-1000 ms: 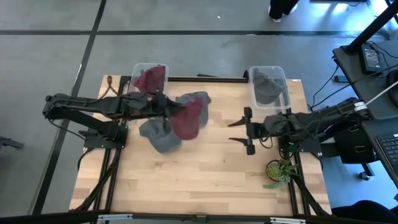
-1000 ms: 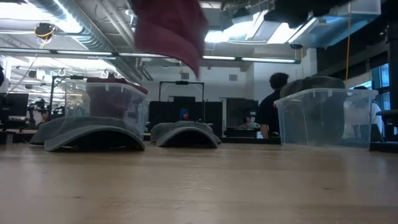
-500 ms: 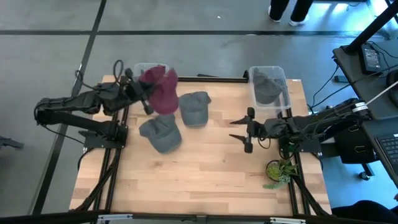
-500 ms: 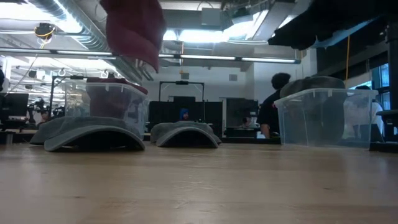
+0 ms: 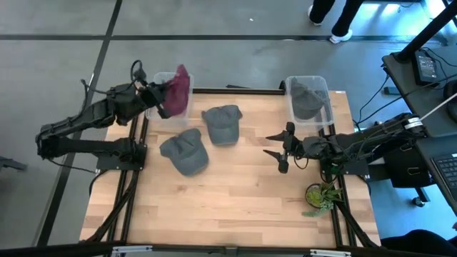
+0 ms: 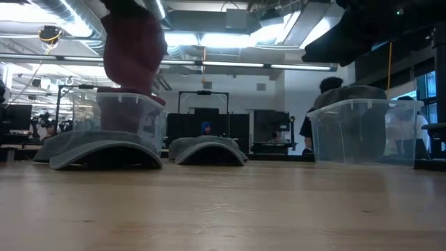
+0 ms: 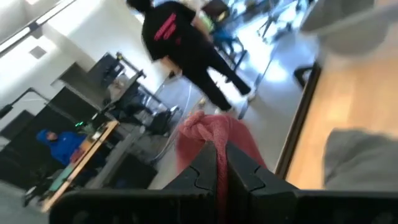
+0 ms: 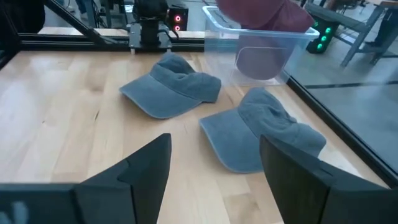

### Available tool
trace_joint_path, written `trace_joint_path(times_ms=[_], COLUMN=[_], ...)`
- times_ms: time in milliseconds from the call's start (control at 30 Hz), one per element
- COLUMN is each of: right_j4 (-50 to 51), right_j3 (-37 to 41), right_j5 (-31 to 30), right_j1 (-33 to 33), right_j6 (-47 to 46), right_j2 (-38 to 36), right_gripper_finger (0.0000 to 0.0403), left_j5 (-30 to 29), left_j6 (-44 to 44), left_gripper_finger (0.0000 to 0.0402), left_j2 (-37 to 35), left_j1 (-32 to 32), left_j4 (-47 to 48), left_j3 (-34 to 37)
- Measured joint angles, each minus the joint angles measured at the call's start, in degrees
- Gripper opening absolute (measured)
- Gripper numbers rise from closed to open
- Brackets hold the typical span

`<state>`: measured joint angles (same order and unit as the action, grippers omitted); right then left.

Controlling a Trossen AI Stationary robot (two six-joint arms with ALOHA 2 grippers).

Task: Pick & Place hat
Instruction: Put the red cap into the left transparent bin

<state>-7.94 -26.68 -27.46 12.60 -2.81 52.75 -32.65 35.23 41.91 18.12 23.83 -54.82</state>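
Maroon cap: pinched in the left gripper, hanging over the left clear bin at the table's 11 o'clock corner; in the low view, its fabric dangling just above the bin rim.
Left gripper state: fingers closed tight together on the maroon cloth, seen plainly in the left wrist view.
Grey caps on the wooden table: two loose, one near 12 o'clock of centre, the other toward 9 o'clock, just beside each other, both crown up.
Right clear bin: at the 1 o'clock corner, already holding one dark grey cap.
Right gripper: waiting at 3 o'clock, spread wide, holding nothing.
Potted plant: at about 4 o'clock, by the right arm's base.
Person: walking on the floor beyond the table, well apart.
Progress, as a judgement: roughly midway; one grey cap binned, maroon cap carried to its bin but not yet released.
Left to do: letting the maroon cap drop, then clearing the two grey caps.
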Motion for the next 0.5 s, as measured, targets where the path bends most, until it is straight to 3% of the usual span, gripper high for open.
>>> trace_joint_path(times_ms=[367, 500], right_j4=[-1.7, -1.7], right_j3=[0.0, 0.0], right_j5=[0.0, 0.0], right_j1=[-0.1, -0.1], right_j6=[0.2, 0.2], right_j2=[0.0, 0.0], right_gripper_finger=[0.0244, 0.0244], left_j5=[11.1, 12.2], left_j6=[7.5, 9.1], left_gripper_finger=[0.0004, 0.0004], left_j2=[0.7, 1.3], left_j1=[12.2, 15.6], left_j4=[-8.1, -9.8], left_j3=[6.8, 8.6])
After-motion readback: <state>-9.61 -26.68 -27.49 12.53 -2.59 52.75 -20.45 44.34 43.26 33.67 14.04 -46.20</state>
